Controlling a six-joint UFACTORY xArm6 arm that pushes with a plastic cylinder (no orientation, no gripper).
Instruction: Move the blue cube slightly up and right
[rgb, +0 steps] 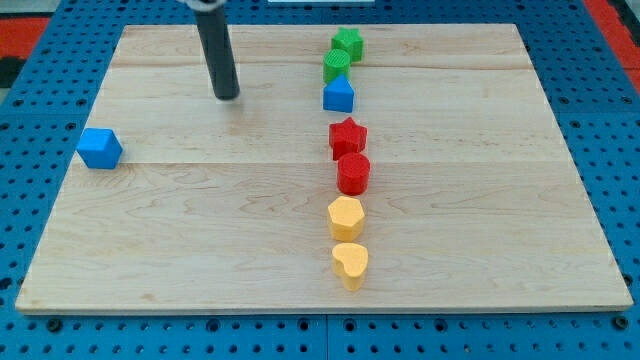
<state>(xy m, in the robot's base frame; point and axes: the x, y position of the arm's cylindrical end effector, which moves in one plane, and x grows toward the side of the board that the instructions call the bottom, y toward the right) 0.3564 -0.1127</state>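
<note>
1. In the camera view, we see a pale wooden bench (200, 200) lying on a blue pegboard (30, 60).
2. The blue cube (99, 148) sits alone near the bench's left edge, well apart from every other block.
3. My tip (228, 96) rests on the bench toward the view's top, up and to the right of the blue cube and not touching it; it stands left of the column of blocks.
4. We have no pincer here, only the dark rod, so we cannot tell any spread or pressed state.
5. A column runs down the middle: a green star (348, 44) at the top, a green block (337, 65), a blue house-shaped block (339, 95), a red star (348, 137), a red cylinder (353, 173), a yellow hexagon (346, 217) and a yellow heart (351, 263).
</note>
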